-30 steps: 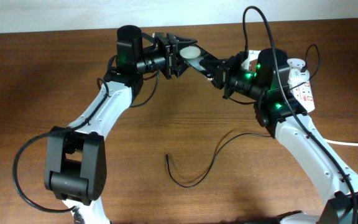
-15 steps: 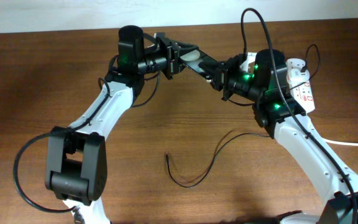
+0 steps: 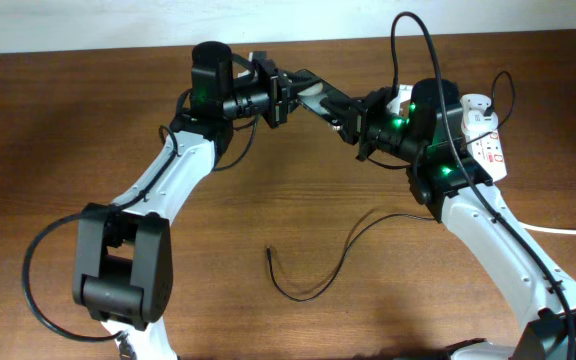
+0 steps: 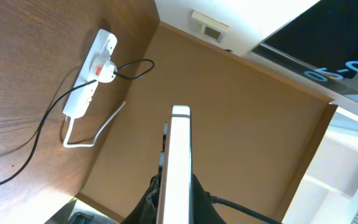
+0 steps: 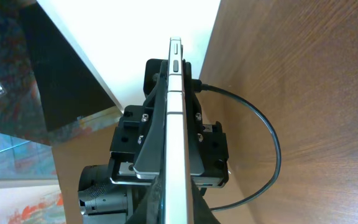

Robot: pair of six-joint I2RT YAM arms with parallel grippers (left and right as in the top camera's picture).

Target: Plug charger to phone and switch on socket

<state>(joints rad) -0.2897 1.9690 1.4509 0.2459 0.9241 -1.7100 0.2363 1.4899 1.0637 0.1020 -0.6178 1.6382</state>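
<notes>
The phone (image 3: 320, 97) hangs above the table's far side, held at both ends. My left gripper (image 3: 294, 88) is shut on its left end and my right gripper (image 3: 352, 117) is shut on its right end. Both wrist views show the phone edge-on, a pale thin strip (image 4: 180, 143) (image 5: 176, 74) clamped between dark fingers. The charger's thin black cable (image 3: 353, 235) loops across the table, and its connector tip (image 3: 269, 252) lies free near the centre. The cable runs from a white adapter (image 3: 474, 104) plugged into the socket (image 3: 490, 152), a white strip with red markings at the far right.
The socket's thick white cord (image 3: 568, 231) trails off the right edge. In the left wrist view the socket (image 4: 91, 74) lies near the table's edge, with a brown panel (image 4: 241, 124) beyond it. A white wall runs behind the table.
My left gripper has closed onto the phone's left end. The phone has hardly turned and still shows its glossy face between the two grippers.
</notes>
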